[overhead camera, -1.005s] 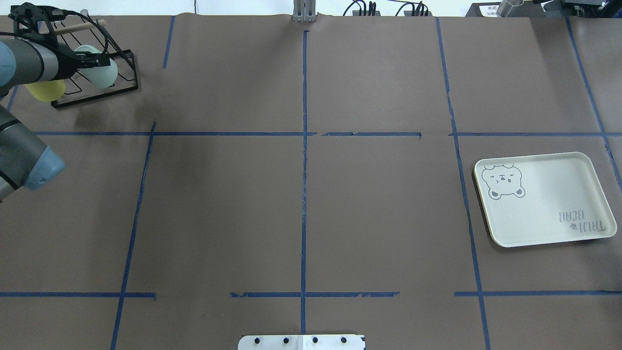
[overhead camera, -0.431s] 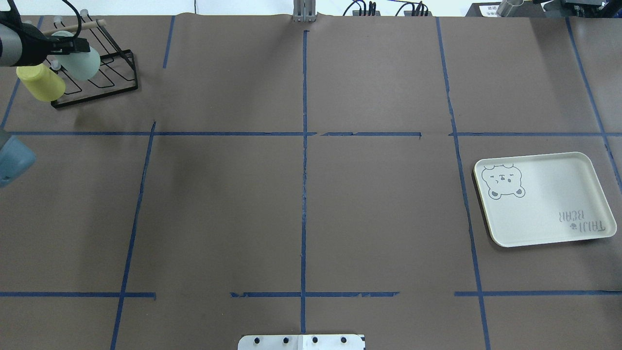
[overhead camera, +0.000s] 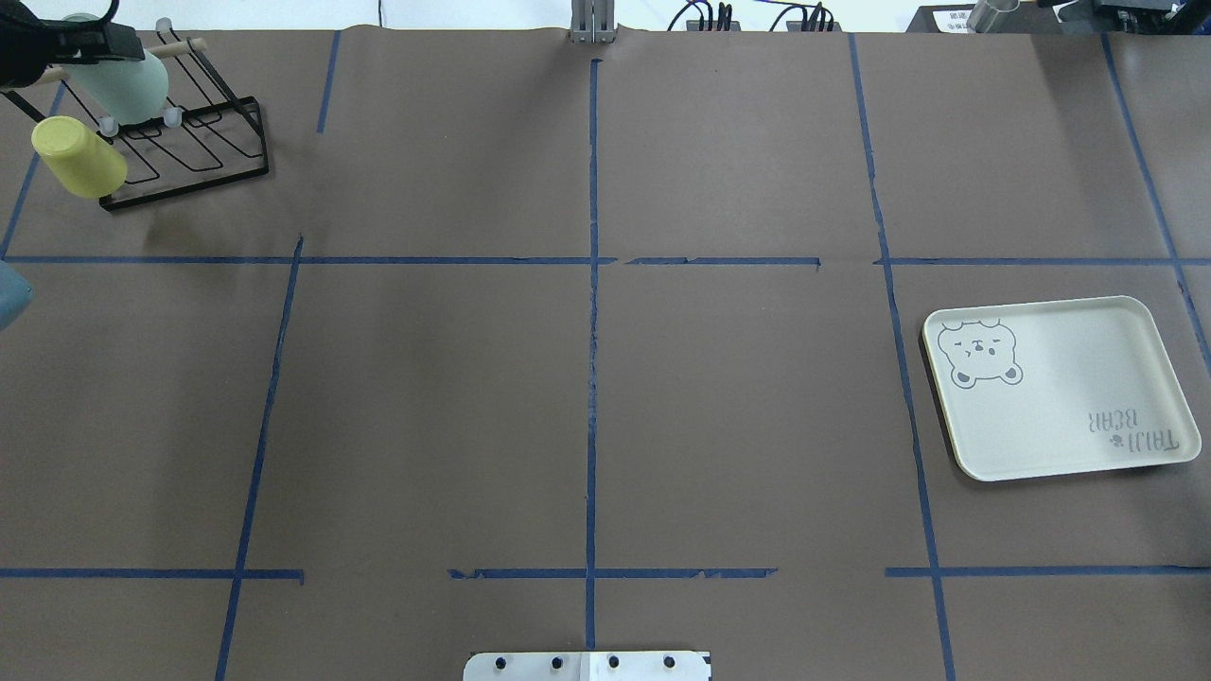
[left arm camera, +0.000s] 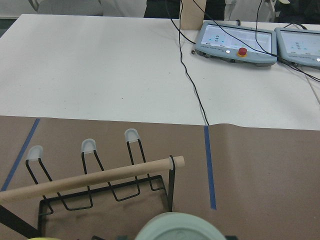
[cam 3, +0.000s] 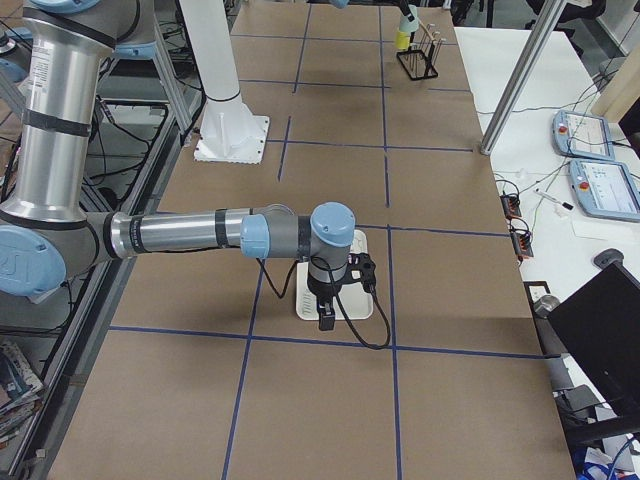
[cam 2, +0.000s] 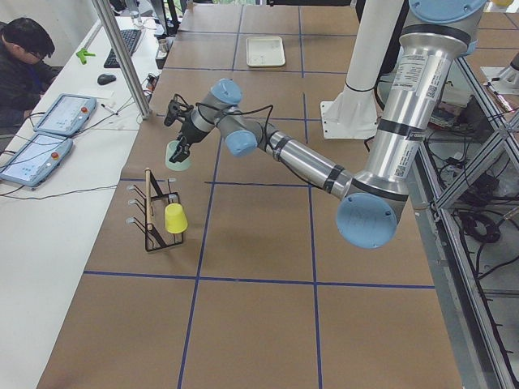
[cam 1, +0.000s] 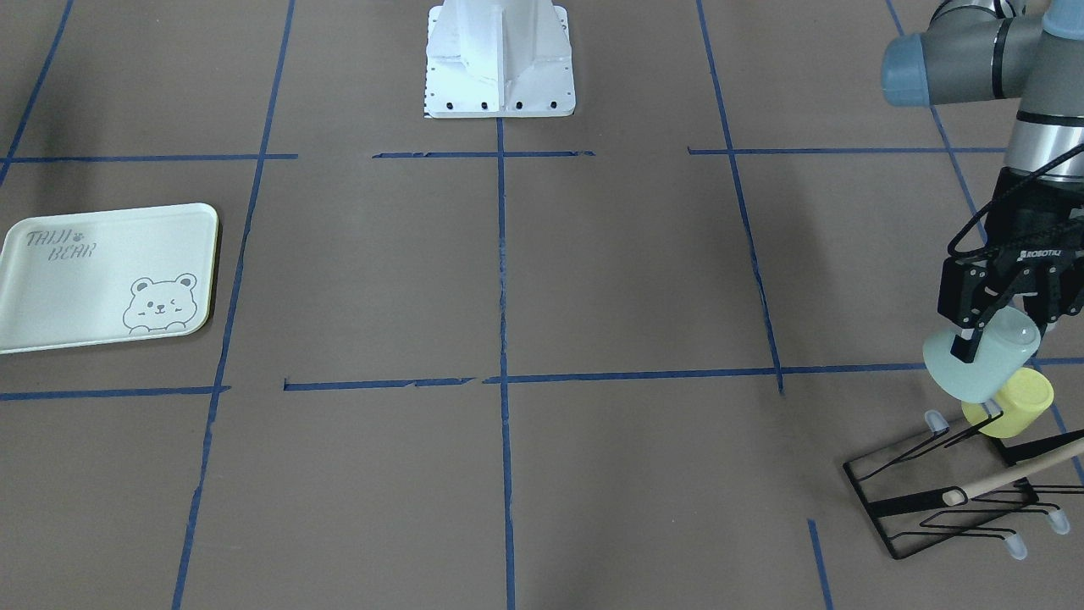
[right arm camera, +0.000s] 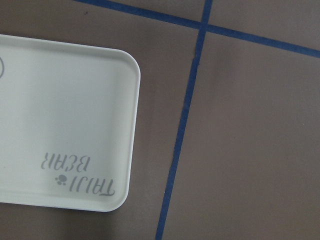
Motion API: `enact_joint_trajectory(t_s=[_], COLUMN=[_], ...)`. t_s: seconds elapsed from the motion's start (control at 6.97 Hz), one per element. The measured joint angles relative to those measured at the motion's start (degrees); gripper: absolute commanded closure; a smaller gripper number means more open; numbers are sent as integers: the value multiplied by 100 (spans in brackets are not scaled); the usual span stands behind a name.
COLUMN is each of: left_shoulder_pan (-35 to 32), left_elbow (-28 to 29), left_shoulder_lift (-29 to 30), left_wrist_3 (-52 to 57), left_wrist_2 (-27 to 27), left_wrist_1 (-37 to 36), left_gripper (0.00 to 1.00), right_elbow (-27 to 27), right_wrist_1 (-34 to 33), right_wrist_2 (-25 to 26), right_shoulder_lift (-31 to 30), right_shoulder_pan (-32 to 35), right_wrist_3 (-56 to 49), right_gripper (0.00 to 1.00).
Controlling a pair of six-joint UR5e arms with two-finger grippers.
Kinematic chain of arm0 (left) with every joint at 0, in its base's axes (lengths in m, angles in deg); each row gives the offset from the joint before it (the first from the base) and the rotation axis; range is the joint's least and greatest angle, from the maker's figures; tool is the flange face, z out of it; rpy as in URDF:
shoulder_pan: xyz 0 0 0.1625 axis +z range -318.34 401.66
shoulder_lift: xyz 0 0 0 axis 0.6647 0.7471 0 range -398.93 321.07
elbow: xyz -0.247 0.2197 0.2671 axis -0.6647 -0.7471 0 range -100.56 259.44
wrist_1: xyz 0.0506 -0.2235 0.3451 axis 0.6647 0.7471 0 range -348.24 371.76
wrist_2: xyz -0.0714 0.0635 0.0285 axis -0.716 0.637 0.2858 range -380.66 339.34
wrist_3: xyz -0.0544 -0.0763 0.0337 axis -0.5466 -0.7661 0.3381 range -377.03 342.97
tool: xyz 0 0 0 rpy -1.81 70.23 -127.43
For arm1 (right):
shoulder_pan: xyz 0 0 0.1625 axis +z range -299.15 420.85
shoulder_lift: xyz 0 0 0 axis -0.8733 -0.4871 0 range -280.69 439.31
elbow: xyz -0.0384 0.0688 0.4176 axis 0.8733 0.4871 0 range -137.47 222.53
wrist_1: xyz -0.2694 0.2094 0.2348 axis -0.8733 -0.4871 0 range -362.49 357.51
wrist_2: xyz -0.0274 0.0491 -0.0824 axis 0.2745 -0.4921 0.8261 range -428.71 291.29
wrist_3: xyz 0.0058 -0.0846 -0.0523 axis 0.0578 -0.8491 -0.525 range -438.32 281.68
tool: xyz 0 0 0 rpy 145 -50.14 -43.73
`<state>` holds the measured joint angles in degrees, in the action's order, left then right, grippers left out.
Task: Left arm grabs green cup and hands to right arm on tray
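My left gripper point(cam 1: 996, 332) is shut on the green cup point(cam 1: 981, 364), a pale mint tumbler held tilted in the air above the black rack. The cup also shows in the overhead view point(overhead camera: 125, 87) under the gripper point(overhead camera: 102, 45), and its base fills the bottom edge of the left wrist view point(left arm camera: 177, 229). The tray point(overhead camera: 1060, 407) with the bear drawing lies empty at the table's right side. My right gripper point(cam 3: 325, 316) hovers over the tray point(cam 3: 352, 305); I cannot tell whether it is open or shut. The right wrist view shows the tray point(right arm camera: 60, 100) and no fingers.
A yellow-green cup point(overhead camera: 78, 157) hangs on the black wire rack point(overhead camera: 203, 151) with a wooden rod point(left arm camera: 95, 179), just below the held cup. Operator tablets point(left arm camera: 235, 36) and cables lie on the white table beyond. A person point(cam 2: 20, 65) sits at that table.
The left gripper has carried the green cup off the rack, away toward the table's far left corner. The arm has drawn back partly out of the overhead view, uncovering more of the yellow-green cup.
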<state>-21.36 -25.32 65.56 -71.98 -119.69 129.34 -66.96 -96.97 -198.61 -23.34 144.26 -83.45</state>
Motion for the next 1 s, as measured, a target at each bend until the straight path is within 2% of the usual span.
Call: enact_joint_trajectory(t_s=[0.43,0.57,0.86,1.0], left_shoulder_pan=[511,698,955,1090], left_elbow=[18,32,1,-42], left_shoulder_lift=[94,155,264,358], left_wrist_3=[-1235,-1636,-2420,-2880], left_wrist_2=[-7,-7,-3,-3], left_wrist_1=[211,303,531,588], left_gripper=[51,51,51,51], right_elbow=[-235,-245,-73,47], right_wrist_1=[130,686,2798,4018], right_wrist_2=[-864,-976,-970,-786], right_shoulder_lift=[230,343,407,417], right_shoulder_pan=[-12,-40,-399,-727], right_wrist_3=[246,996,3345,4604], right_gripper=[0,0,0,0])
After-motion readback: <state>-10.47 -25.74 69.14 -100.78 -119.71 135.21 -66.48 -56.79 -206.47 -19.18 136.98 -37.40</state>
